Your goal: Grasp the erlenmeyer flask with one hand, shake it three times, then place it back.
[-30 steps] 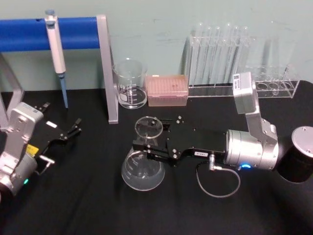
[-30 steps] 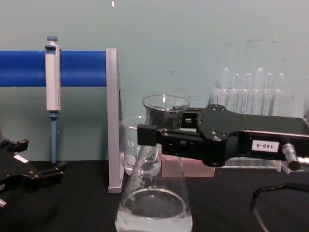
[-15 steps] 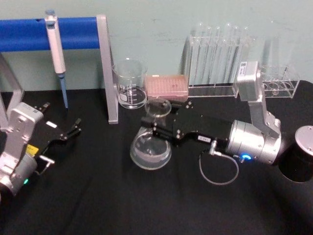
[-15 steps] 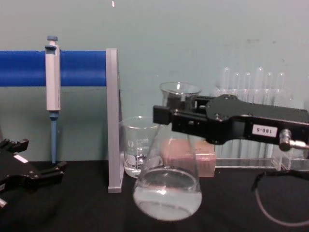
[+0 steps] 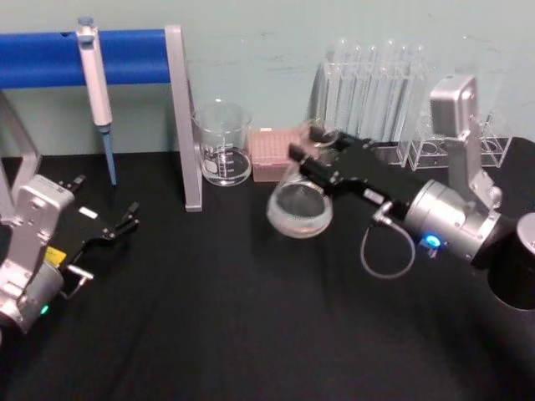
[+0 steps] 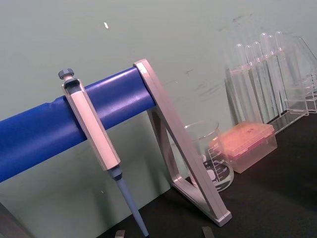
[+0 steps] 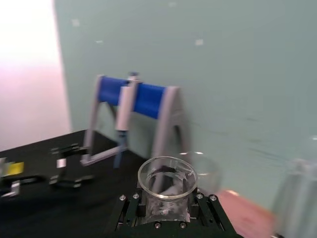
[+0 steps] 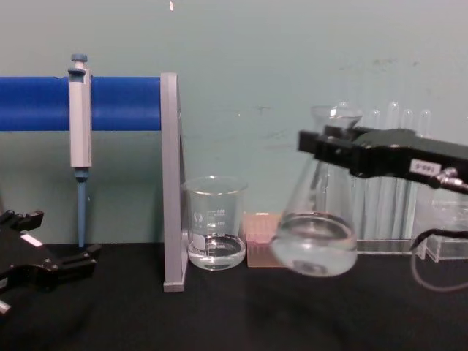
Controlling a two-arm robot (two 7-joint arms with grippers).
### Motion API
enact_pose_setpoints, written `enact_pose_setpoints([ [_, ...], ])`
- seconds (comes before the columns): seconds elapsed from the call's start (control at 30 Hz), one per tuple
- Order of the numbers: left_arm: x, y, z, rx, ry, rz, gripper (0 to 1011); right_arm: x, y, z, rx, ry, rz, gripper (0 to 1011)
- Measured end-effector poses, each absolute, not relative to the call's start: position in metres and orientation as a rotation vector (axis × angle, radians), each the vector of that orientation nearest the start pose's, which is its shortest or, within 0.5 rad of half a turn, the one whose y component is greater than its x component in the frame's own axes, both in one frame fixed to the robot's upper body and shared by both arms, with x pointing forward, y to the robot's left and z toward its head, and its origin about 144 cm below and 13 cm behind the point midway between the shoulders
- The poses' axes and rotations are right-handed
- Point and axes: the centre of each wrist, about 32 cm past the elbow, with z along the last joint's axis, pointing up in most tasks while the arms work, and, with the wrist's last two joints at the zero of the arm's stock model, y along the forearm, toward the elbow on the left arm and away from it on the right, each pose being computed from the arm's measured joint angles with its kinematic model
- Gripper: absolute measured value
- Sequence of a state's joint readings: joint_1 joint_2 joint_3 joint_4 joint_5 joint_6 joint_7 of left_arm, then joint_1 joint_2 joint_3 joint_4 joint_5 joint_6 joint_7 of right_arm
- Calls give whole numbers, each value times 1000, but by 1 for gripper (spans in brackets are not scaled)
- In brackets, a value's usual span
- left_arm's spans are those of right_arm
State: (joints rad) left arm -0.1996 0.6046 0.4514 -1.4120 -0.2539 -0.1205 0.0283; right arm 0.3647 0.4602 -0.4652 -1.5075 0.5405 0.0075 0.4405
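Observation:
The erlenmeyer flask (image 5: 298, 207) is a clear cone with a little liquid in its wide base. It hangs tilted above the table, base toward the left, in front of the pink box. My right gripper (image 5: 312, 153) is shut on its neck just under the flared rim. From the chest the flask (image 8: 314, 235) is clear of the black cloth, with the right gripper (image 8: 326, 143) clamped high on the neck. The right wrist view looks down onto the flask's mouth (image 7: 167, 178) between the black jaws. My left gripper (image 5: 104, 202) rests open at the left, also seen as the left gripper (image 8: 61, 237).
A glass beaker (image 5: 222, 147) and a pink tip box (image 5: 266, 155) stand at the back, left of a rack of test tubes (image 5: 374, 96). A pipette (image 5: 95, 79) hangs on the blue-barred stand (image 5: 182, 117). A black cylinder (image 5: 512, 271) sits at the right edge.
The right gripper has carried the flask up, back and to the right, from near the table's middle to in front of the test tubes. The left arm has not moved.

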Motion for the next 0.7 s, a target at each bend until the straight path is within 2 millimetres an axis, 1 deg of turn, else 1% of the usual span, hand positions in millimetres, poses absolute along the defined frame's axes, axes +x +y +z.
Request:
enact_pose_setpoints([
  [0.27, 489, 310, 1140, 304, -285, 1248, 1001, 527, -244, 1217, 37, -90, -938, 450],
  [0.47, 489, 310, 1140, 304, -285, 1248, 1001, 526, -246, 1216, 34, -105, -1020, 450],
  [0.7, 489, 310, 1140, 304, -285, 1248, 1001, 525, -248, 1215, 30, -114, -1077, 450],
])
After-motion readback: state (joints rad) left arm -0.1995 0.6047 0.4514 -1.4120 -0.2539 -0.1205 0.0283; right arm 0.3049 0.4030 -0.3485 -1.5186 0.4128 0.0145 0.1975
